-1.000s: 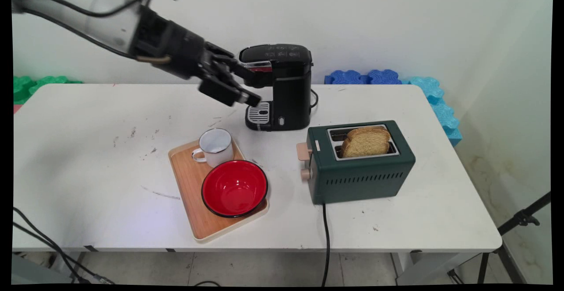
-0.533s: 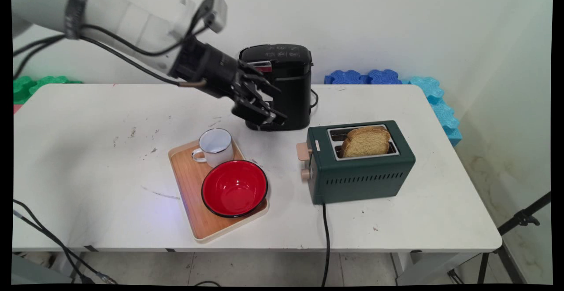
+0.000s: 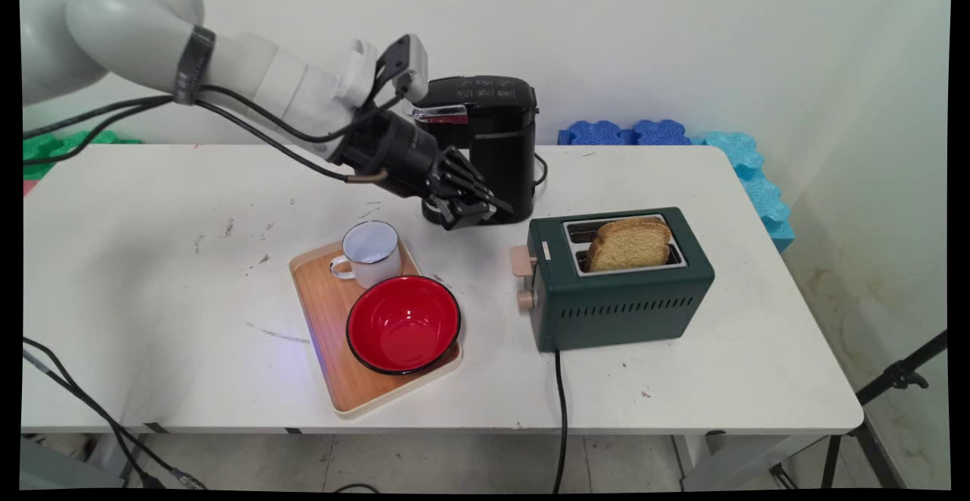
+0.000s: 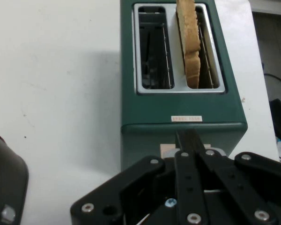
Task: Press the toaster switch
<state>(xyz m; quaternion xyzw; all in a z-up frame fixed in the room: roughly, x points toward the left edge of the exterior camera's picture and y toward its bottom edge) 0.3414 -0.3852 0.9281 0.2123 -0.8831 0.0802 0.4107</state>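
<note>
Hand view first: pincer [image 4: 187,140] fingers are pressed together, nothing between them, so closed and empty. Tips point straight at the near end of the green toaster [image 4: 182,112], just above where its lever sits; the lever itself is mostly hidden behind my own linkage there, so I can't say whether I'm touching it. I read it as close, not contact.

Main view: pincer [image 3: 485,209] hangs low over the table [image 3: 151,258], in front of the black coffee machine [image 3: 485,152] and just left of the toaster [image 3: 617,277]. Beige lever [image 3: 520,260] and knob below it are on the toaster's left end, facing me, a short gap away.

Change over the last second: I've come off the coffee machine's drip-tray side, swung right and down, and the fingers went from spread apart to shut. Nothing on the table shifted.

Toaster: one slice of bread [image 3: 629,243] standing up in the slot nearer the main camera, the other slot empty. Lever looks to be in the raised position, bread sticking well out.

Further out: wooden tray [image 3: 333,364] to the left, with a white enamel mug [image 3: 371,252] and a red bowl [image 3: 403,324] on it, both untouched and well clear of the arm. Toaster cord runs off the table's near edge.
</note>
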